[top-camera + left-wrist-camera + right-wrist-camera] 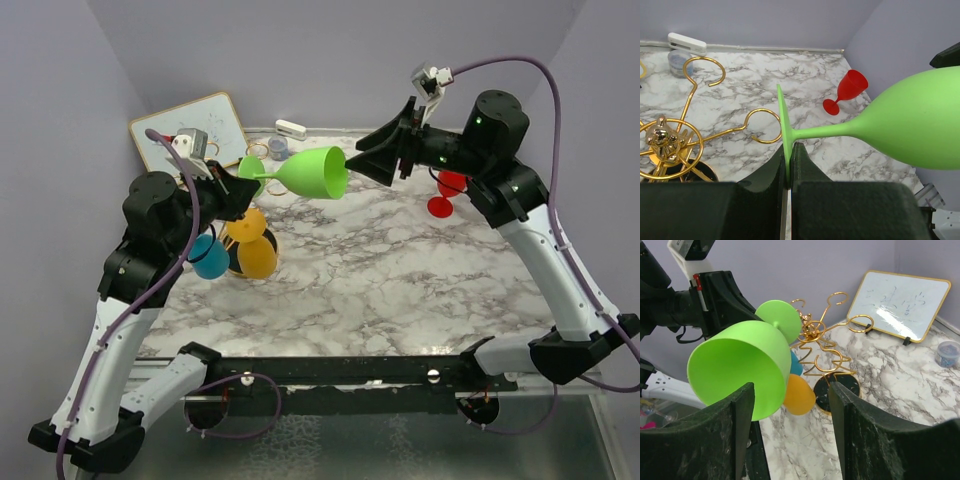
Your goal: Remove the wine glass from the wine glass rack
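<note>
marble table point(400, 270) | left: wine glass rack point(840, 390) | right: red glass point(851, 86) | back: white board point(190, 130), small jar point(278, 148), white block point(291, 128)

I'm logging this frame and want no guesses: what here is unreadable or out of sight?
Top view: left arm covers most of the rack; how the blue glass hangs is unclear.
Top view: right arm hides part of the red glass.
Left wrist: green glass rim cut off by the right edge.
Right wrist: board writing too blurred to read.
</note>
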Controlling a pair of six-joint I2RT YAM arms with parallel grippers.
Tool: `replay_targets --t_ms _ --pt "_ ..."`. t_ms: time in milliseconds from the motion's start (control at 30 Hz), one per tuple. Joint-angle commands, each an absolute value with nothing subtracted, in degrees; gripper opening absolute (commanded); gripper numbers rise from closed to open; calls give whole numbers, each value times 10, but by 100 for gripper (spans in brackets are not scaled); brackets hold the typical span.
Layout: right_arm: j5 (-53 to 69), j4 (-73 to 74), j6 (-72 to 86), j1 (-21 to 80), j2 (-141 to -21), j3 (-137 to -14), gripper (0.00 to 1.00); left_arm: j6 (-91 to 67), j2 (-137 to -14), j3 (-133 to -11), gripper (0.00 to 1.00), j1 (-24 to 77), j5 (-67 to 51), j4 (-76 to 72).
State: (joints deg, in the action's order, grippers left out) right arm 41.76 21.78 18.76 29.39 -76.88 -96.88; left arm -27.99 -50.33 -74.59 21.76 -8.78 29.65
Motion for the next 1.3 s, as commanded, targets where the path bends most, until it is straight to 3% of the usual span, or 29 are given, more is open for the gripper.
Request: replay_targets --t_ms 0,200,300,433,533,567,633,733,833,1133,1267 --pt "433 198 193 293 -780 -964 60 -289 -508 -760 0 215 -112 265" --pt "442 198 198 293 -797 -966 57 -292 -518 -757 0 215 -119 250" --pt "444 201 202 293 -810 -968 49 -293 -523 -757 0 215 -121 246" --pt "449 202 205 293 -820 -966 29 -298 -527 -754 0 215 -123 241" --pt "444 201 208 293 -819 -963 5 -296 -530 -753 0 216 -123 242" --pt "439 200 210 293 -816 -961 2 -296 -531 -753 0 215 -122 242" --pt "418 202 212 293 -812 -959 1 -296 -532 -753 5 215 -117 246" --pt "373 211 213 293 -802 -958 2 -294 -532 -752 33 215 -102 254" --pt "306 220 212 293 -786 -956 1 -290 -534 -752 51 216 -82 267" --pt "110 223 218 293 -727 -934 1 -288 -514 -734 58 215 -31 286" --pt "-38 297 181 293 -774 -987 1 -285 -504 -725 59 216 -31 282"
